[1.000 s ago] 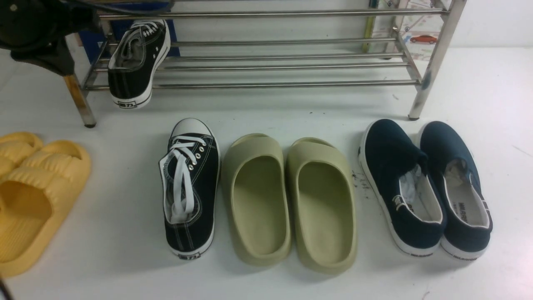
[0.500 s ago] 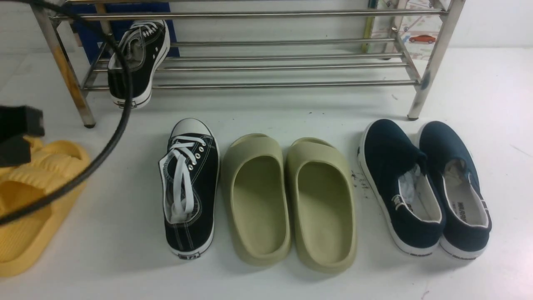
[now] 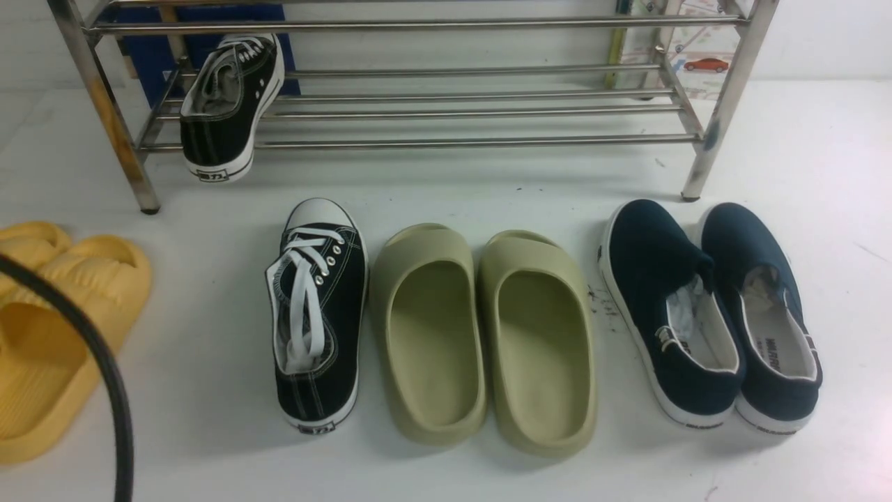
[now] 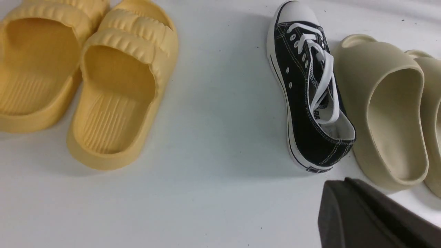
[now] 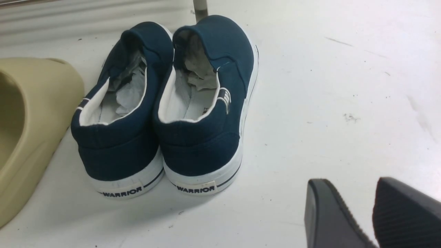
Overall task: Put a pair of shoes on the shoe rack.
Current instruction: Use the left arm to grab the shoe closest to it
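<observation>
One black lace-up sneaker [image 3: 230, 104] lies tilted on the left end of the shoe rack's [image 3: 453, 143] lower shelf, its heel hanging over the front bar. The other sneaker [image 3: 320, 321] stands on the white floor in front, toe toward the rack; the left wrist view has it too [image 4: 310, 93]. My left gripper [image 4: 339, 186] hovers behind that sneaker's heel, shut and empty. My right gripper [image 5: 348, 186] is open over bare floor, to the right of the navy slip-ons, with nothing between its fingers. Neither gripper appears in the front view.
Two olive slides [image 3: 481, 341] stand right of the floor sneaker, almost touching it. Navy slip-ons [image 3: 711, 314] sit further right. Yellow slides [image 3: 56, 335] lie at the far left. A black cable [image 3: 104, 376] crosses the lower left corner.
My left arm has drawn back from the rack's left end, out of the front view; only its cable still shows. The sneaker stays on the shelf.
</observation>
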### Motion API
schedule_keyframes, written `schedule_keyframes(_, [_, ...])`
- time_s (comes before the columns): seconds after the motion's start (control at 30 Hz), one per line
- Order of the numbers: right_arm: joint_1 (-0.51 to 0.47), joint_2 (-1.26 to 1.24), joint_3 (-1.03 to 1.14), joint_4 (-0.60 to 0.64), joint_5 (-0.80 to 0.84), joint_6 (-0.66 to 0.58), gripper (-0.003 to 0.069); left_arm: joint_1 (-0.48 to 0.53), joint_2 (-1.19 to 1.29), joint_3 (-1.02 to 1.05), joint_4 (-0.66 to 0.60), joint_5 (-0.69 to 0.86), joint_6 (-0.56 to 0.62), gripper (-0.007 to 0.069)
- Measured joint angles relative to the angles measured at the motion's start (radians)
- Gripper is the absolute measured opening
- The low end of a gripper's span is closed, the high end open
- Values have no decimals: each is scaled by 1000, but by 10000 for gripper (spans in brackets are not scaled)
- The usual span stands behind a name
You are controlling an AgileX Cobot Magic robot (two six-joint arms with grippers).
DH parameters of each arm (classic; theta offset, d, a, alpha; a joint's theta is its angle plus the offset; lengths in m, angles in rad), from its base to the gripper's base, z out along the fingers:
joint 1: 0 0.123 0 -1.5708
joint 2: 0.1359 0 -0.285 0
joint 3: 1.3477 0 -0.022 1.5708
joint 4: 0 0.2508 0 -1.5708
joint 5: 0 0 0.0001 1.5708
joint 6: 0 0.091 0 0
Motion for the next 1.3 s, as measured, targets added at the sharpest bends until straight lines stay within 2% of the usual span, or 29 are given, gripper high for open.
schedule_keyframes(0.23, [0, 0, 0, 0, 0, 0, 239, 0, -59, 18, -9, 131, -6, -13])
schedule_keyframes(0.63, [0, 0, 0, 0, 0, 0, 239, -3, -60, 39, 12, 118, -7, -13])
schedule_keyframes(0.97, [0, 0, 0, 0, 0, 0, 239, -6, -65, 188, -9, -234, -8, -13])
schedule_keyframes(1.3, [0, 0, 0, 0, 0, 0, 239, -6, -65, 192, -72, -291, -11, -13])
